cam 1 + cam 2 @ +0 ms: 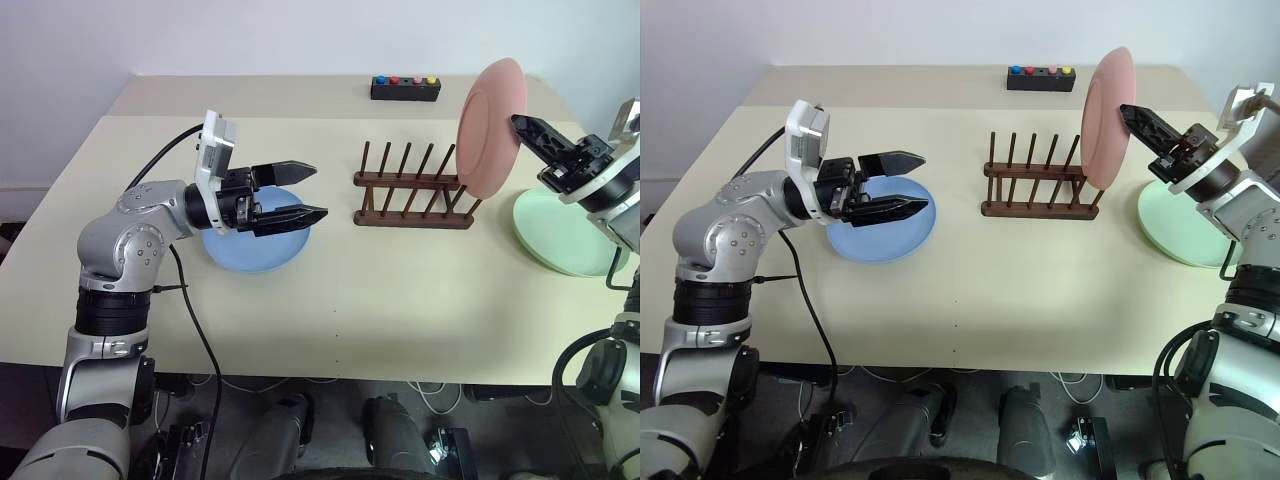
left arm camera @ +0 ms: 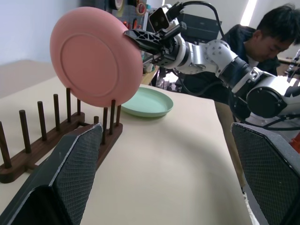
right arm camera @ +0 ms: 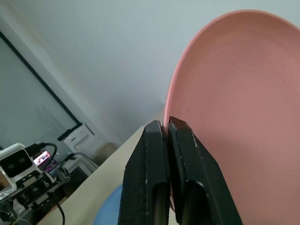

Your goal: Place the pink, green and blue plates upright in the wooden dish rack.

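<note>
Gripping the rim of the pink plate (image 1: 491, 127), the right gripper (image 1: 522, 127) sits at the upper right of the head view, its two fingers pressed together on the plate's edge. That plate stands nearly upright, held at the right end of the rack (image 1: 412, 187); from the left wrist view its lower edge is down between the last pegs, and whether it touches them I cannot tell. The rack lies on the beige bench (image 1: 380, 290) at the centre of the frame, every slot bare but the one at its right end. At the right edge of the frame the green plate (image 1: 556, 233) lies flat on the bench, partly behind the right arm. The blue plate (image 1: 258, 247) lies flat left of centre, well apart from the rack. Above it hovers the left gripper (image 1: 306, 190), released, its fingers spread wide and pointing towards the rack, holding nothing. A small black box (image 1: 405, 88) with coloured buttons rests near the far edge of the bench. A person (image 2: 262, 42) leans in beyond the right arm in the left wrist view.
</note>
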### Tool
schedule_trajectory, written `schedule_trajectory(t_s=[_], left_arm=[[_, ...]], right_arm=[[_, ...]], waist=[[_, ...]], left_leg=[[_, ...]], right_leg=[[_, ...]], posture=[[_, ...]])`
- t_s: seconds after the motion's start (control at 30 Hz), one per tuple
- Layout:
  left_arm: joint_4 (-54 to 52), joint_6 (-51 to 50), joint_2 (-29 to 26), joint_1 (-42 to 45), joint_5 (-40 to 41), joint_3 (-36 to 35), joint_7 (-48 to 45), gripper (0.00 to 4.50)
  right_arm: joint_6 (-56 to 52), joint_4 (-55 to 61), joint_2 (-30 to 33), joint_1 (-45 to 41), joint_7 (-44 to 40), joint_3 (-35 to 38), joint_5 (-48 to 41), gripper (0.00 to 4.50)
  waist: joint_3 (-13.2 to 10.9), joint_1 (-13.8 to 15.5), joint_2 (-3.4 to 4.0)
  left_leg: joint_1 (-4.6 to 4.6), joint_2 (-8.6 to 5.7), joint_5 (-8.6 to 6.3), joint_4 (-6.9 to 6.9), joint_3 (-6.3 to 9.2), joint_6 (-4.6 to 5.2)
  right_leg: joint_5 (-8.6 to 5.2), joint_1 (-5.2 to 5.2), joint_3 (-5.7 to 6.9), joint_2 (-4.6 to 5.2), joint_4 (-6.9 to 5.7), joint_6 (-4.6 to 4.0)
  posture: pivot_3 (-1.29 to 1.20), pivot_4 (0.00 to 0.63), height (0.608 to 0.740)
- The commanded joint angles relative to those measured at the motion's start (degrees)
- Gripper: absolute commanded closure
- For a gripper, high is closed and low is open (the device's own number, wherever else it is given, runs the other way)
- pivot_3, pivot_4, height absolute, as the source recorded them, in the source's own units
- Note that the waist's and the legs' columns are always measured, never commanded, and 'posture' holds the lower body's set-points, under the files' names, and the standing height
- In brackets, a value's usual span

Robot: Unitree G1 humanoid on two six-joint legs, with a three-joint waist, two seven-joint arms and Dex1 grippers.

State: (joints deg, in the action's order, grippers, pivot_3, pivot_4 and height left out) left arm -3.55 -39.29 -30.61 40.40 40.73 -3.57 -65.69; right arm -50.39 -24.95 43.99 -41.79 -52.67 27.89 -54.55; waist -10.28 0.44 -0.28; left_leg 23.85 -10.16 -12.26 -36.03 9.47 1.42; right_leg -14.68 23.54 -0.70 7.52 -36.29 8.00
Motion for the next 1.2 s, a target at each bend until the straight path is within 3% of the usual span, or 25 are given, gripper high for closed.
schedule_trajectory(t_s=[0.03, 0.13, 0.43, 0.8, 0.9, 1.0, 1.2], left_arm=[[-0.84, 0.71, 0.11, 1.59, 0.62, 0.19, -0.34, 0.00], [-0.66, 0.85, 0.02, 1.79, 0.35, 0.54, -0.55, 0.00], [-1.24, 0.82, -0.01, 1.47, 0.36, 0.82, -0.43, 0.00], [-4.73, 0.30, -0.06, -1.22, 1.45, 1.40, -0.78, 0.00], [-4.69, 1.46, -0.33, -1.32, 0.46, 2.08, -0.88, 0.00], [-4.02, 2.05, -0.34, -1.03, 0.18, 2.47, -1.34, 0.00], [-2.79, 3.22, 0.94, -0.11, -0.52, 4.17, -2.26, 0.00]], right_arm=[[0.68, 3.03, 0.53, 1.28, 1.60, 0.82, 1.18, 4.44], [0.47, 4.17, 0.15, 3.13, 1.73, 0.36, 1.87, 4.44], [2.38, 5.37, -0.22, 3.45, 3.66, 0.87, 3.17, 0.10], [16.54, 19.12, 1.44, 7.81, 5.98, 2.23, 11.09, 0.04], [21.42, 23.62, 7.56, 15.99, 2.88, -2.33, 20.15, 0.04], [22.91, 27.46, 17.34, 30.62, -1.82, -6.13, 29.51, 0.04], [22.88, 24.24, 19.15, 32.68, 2.31, -10.42, 36.58, 0.04]], waist=[[0.00, 0.02, 0.00], [0.00, 0.06, 0.00], [0.01, -0.09, 0.01], [0.01, 0.01, 0.02], [0.00, 0.69, 0.03], [0.02, 1.32, 0.03], [0.03, -0.17, 0.21]], left_leg=[[0.00, 0.00, 0.00, 0.00, 0.00, 0.00], [0.00, 0.00, 0.00, -0.04, -0.01, 0.00], [0.00, 0.00, 0.00, -0.03, -0.01, 0.00], [0.00, 0.00, 0.00, -0.02, -0.02, -0.01], [0.00, -0.01, 0.00, -0.04, 0.00, 0.00], [0.04, -0.03, 0.00, -0.05, -0.01, -0.01], [-0.12, 0.01, 0.00, -0.12, -0.24, -0.02]], right_leg=[[0.00, 0.00, 0.00, 0.00, 0.00, 0.00], [0.01, -0.02, 0.00, 0.00, 0.00, 0.01], [0.03, 0.00, -0.02, 0.00, -0.01, 0.00], [0.03, 0.00, -0.02, -0.01, 0.01, 0.01], [0.03, -0.01, -0.01, -0.02, 0.00, 0.01], [0.02, 0.06, -0.01, -0.15, 0.02, 0.02], [0.08, 0.02, -0.37, -0.14, 0.01, -0.08]], posture=[[0.00, 0.150, 0.740], [0.00, 0.150, 0.740], [0.00, 0.150, 0.740], [0.00, 0.150, 0.740], [0.00, 0.150, 0.740], [0.00, 0.150, 0.740], [0.00, 0.150, 0.740]])
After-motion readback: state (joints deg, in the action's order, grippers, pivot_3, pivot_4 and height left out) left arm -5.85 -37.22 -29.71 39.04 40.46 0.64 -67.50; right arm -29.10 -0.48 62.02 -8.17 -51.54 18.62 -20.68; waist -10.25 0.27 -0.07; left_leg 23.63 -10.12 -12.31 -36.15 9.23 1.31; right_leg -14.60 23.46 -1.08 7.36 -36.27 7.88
